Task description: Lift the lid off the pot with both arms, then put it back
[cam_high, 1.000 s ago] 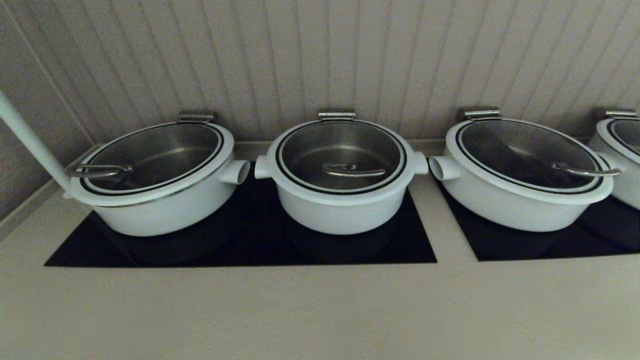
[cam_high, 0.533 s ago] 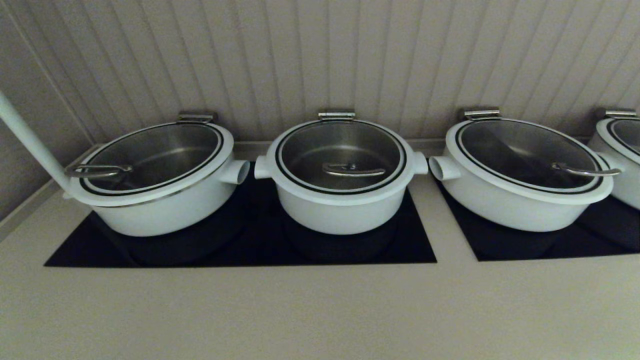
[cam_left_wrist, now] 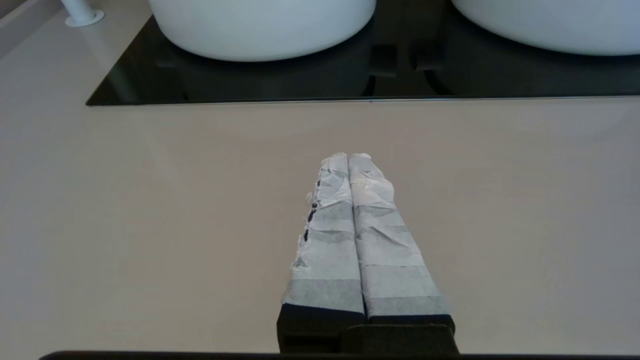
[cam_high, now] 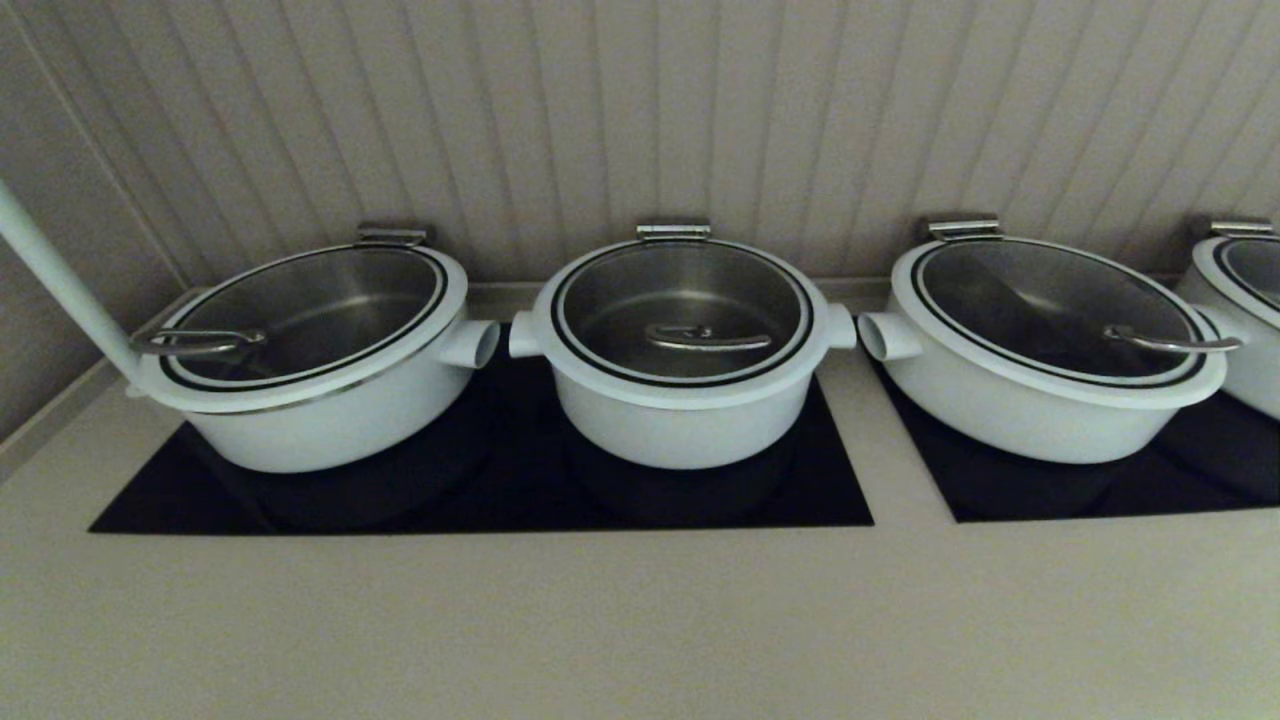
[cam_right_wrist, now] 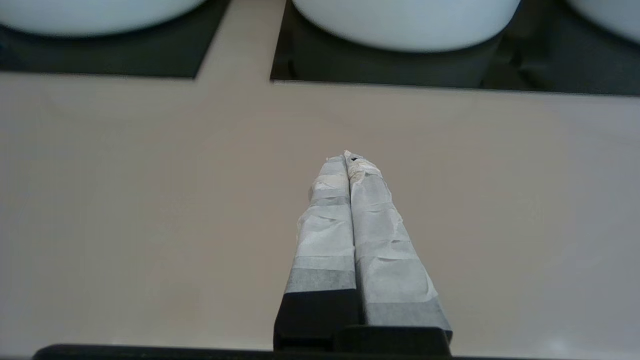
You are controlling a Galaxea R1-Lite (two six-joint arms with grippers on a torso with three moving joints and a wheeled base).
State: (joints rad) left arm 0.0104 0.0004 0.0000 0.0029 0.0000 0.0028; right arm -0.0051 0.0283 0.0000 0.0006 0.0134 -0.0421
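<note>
Nothing is changing with the pots over the last second, but our right gripper is moving slowly. Our left gripper is hovering over bare counter, fingers pressed together, empty. The lid is sitting on the middle pot, crowded by the left pot and the right pot. Our right gripper is likewise closed, empty.

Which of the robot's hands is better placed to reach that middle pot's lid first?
Neither clearly. The left hand and right hand are both shut over the bare counter, short of the pots. The lid sits on the pot between them.
</note>
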